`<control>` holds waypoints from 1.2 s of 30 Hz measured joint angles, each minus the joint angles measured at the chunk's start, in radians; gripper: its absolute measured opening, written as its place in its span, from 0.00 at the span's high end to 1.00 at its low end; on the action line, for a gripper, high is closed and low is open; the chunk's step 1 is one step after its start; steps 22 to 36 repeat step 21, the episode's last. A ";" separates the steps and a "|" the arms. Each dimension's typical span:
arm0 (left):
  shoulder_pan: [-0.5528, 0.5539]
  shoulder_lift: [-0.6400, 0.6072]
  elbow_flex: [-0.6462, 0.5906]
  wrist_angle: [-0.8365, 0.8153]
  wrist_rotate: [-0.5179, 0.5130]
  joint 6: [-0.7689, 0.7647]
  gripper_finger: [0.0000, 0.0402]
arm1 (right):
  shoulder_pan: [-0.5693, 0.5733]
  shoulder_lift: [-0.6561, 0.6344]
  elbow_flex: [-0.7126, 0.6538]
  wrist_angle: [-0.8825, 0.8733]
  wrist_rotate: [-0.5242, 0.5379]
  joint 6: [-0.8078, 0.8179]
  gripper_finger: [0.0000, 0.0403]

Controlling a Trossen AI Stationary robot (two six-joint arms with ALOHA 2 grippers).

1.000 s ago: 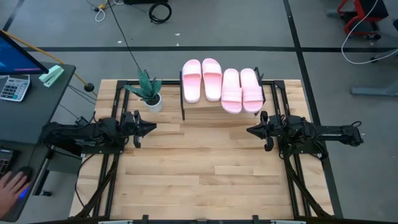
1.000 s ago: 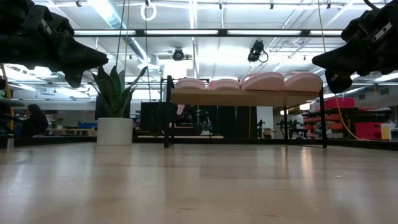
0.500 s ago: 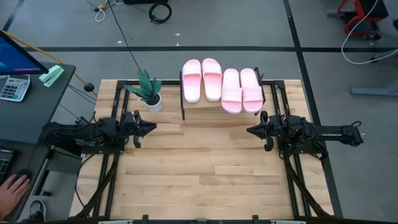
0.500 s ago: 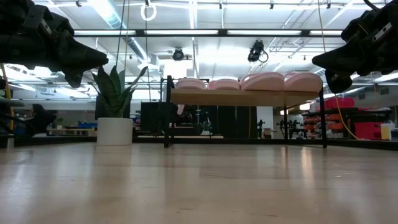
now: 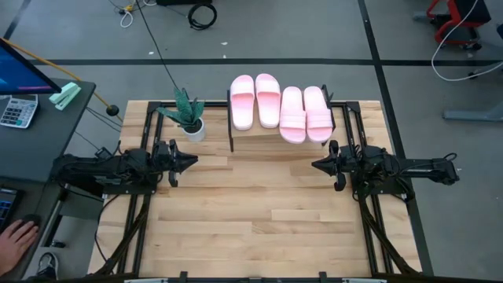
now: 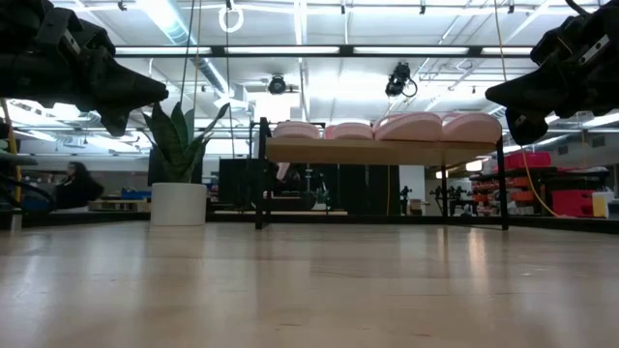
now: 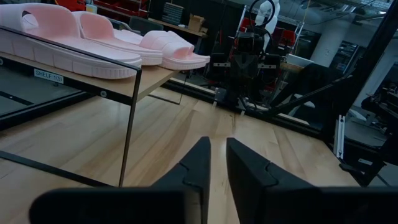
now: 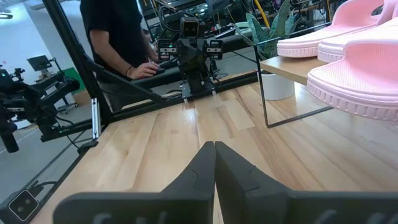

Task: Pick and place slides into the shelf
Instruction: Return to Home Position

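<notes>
Four pale pink slides [image 5: 280, 108] lie side by side, soles down, on the shelf's wood top [image 5: 256, 135] at the far middle of the table. The low view shows them in a row [image 6: 406, 126] on the plank [image 6: 387, 151]. My left gripper [image 5: 194, 162] hovers off the table, near the shelf's left end, pointing right; its fingers [image 7: 217, 149] stand a narrow gap apart. My right gripper [image 5: 314, 165] hovers near the shelf's right end, pointing left, with its fingers [image 8: 214, 146] closed together. Neither touches anything.
A potted plant [image 5: 189, 118] stands left of the shelf at the far edge. A side desk with a calculator [image 5: 16, 110] sits beyond the table's left edge, with a person's hand [image 5: 17, 234] nearby. A person [image 8: 118, 31] stands at that side. Bare planks [image 5: 259, 212] fill the near half.
</notes>
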 joint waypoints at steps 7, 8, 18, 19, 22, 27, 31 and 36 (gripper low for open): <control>0.000 0.000 0.000 0.000 0.000 0.000 0.84 | 0.000 0.000 0.000 0.000 0.000 0.000 0.96; 0.000 0.000 0.000 0.000 0.000 0.000 0.84 | 0.000 0.000 0.000 0.000 0.000 0.000 0.96; 0.000 0.000 0.000 0.000 0.000 0.000 0.87 | 0.000 0.000 0.000 0.000 0.000 0.000 0.97; 0.000 0.000 0.000 0.000 0.000 0.000 0.87 | 0.000 0.000 0.000 0.000 0.000 0.000 0.97; 0.000 0.000 0.000 0.000 0.000 0.000 0.87 | 0.000 0.000 0.000 0.000 0.000 0.000 0.97; 0.000 0.000 0.000 0.000 0.000 0.000 0.87 | 0.000 0.000 0.000 0.000 0.000 0.000 0.97; 0.000 0.000 0.000 0.000 0.000 0.000 0.87 | 0.000 0.000 0.000 0.000 0.000 0.000 0.97; 0.000 0.000 0.000 0.000 0.000 0.000 0.87 | 0.000 0.000 0.000 0.000 0.000 0.000 0.97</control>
